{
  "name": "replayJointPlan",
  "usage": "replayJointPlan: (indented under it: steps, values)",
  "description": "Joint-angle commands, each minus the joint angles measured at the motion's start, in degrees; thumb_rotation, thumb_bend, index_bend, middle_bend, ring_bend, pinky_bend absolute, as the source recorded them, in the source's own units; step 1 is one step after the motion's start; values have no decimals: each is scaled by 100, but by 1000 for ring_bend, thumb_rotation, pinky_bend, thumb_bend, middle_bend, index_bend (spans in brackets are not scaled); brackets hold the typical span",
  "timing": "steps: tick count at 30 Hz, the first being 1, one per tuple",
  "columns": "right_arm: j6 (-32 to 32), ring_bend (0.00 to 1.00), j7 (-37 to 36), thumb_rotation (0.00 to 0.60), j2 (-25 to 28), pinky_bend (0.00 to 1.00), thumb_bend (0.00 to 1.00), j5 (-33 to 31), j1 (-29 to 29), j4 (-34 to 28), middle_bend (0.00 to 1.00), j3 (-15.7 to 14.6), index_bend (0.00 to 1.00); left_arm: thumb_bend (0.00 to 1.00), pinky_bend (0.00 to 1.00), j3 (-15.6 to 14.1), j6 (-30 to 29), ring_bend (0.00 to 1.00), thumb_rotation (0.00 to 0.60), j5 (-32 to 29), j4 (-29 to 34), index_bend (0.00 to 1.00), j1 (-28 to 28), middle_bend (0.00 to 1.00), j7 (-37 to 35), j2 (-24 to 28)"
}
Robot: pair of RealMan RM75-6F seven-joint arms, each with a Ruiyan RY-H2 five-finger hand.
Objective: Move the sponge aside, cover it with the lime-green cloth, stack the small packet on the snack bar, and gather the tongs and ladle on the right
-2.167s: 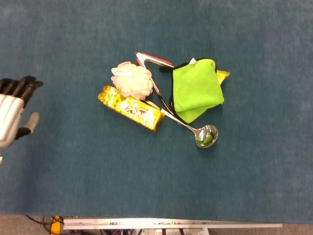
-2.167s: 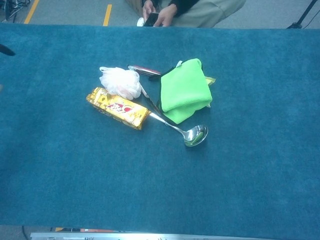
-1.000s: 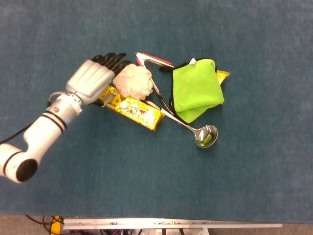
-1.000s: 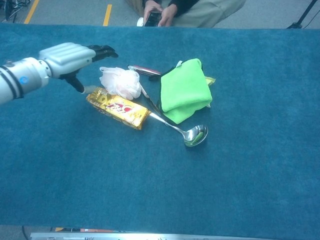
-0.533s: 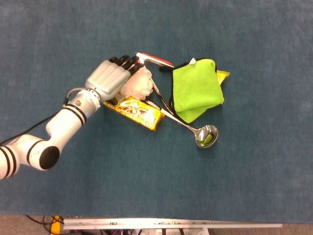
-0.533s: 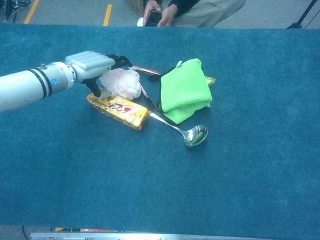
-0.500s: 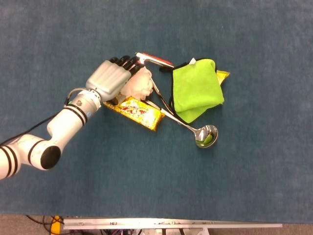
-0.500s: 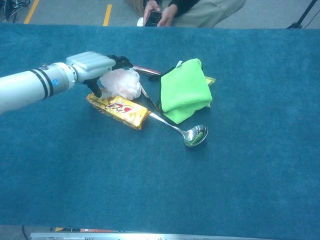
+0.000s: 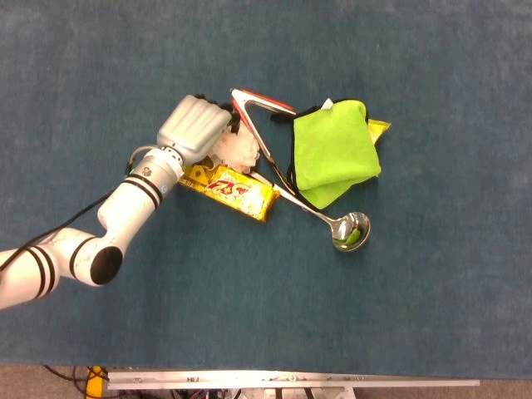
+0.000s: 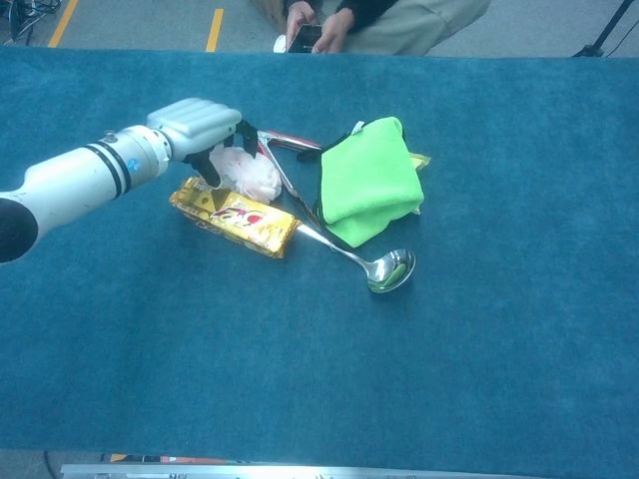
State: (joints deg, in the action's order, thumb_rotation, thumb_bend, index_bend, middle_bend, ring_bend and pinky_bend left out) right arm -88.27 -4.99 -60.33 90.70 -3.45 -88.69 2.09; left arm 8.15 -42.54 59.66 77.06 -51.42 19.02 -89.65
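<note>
My left hand (image 9: pixel 196 125) (image 10: pixel 200 124) reaches in from the left, and its curled fingers grip the white mesh sponge (image 9: pixel 238 150) (image 10: pixel 250 173). Just in front of the sponge lies the gold snack bar (image 9: pixel 229 190) (image 10: pixel 235 216). The red-handled tongs (image 9: pixel 264 103) (image 10: pixel 289 140) lie behind and to the right of the sponge. A folded lime-green cloth (image 9: pixel 333 154) (image 10: pixel 368 185) covers most of the small yellow packet (image 9: pixel 379 127) (image 10: pixel 420 160). The ladle's bowl (image 9: pixel 351 230) (image 10: pixel 389 270) sticks out in front of the cloth. My right hand is not in view.
The table has a blue carpet top (image 9: pixel 416 316). A seated person holding a phone (image 10: pixel 318 28) is at the far edge. A metal rail (image 9: pixel 291 381) runs along the near edge.
My left hand came in from the left edge, reached over the sponge and curled its fingers around it. The sponge now looks squeezed smaller. The other objects stayed put.
</note>
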Motion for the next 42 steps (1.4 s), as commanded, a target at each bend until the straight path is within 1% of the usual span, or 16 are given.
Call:
replayJointPlan:
  steps: [1,9,13,24,28,32,36,42]
  values:
    - [7,404,-4,600,-4,482,144,-5,-6,2,461,8,356,335,349,15,-56,451,600,54,129,467,52,389,-116,103]
    - [11,404,6,600,-33,482,144,40,-37,-6,461,22,356,335,375,-12,-208,493,600,115,586,483,196,435,-315,442]
    - [1,404,11,600,-39,482,144,42,-40,-8,461,32,356,335,445,-16,-241,591,600,195,776,529,263,523,-523,526]
    - [-75,404,-85,600,-44,482,143,26,14,51,461,32,356,337,511,-9,-338,662,600,228,539,608,261,618,-624,269]
    - [-55,404,-122,600,-59,482,143,15,15,90,461,28,356,375,535,7,-374,702,600,231,453,635,274,657,-682,191]
    - [-45,404,-153,600,-71,482,144,6,11,121,461,32,356,385,539,18,-384,711,600,223,420,651,291,675,-730,174]
    - [-31,404,-182,600,-83,482,143,-9,10,154,461,35,356,385,540,69,-448,712,600,260,625,653,350,678,-853,357]
    - [-9,404,-217,600,-109,482,143,-12,-6,202,461,43,356,385,540,110,-676,712,600,420,1161,653,538,678,-1033,897]
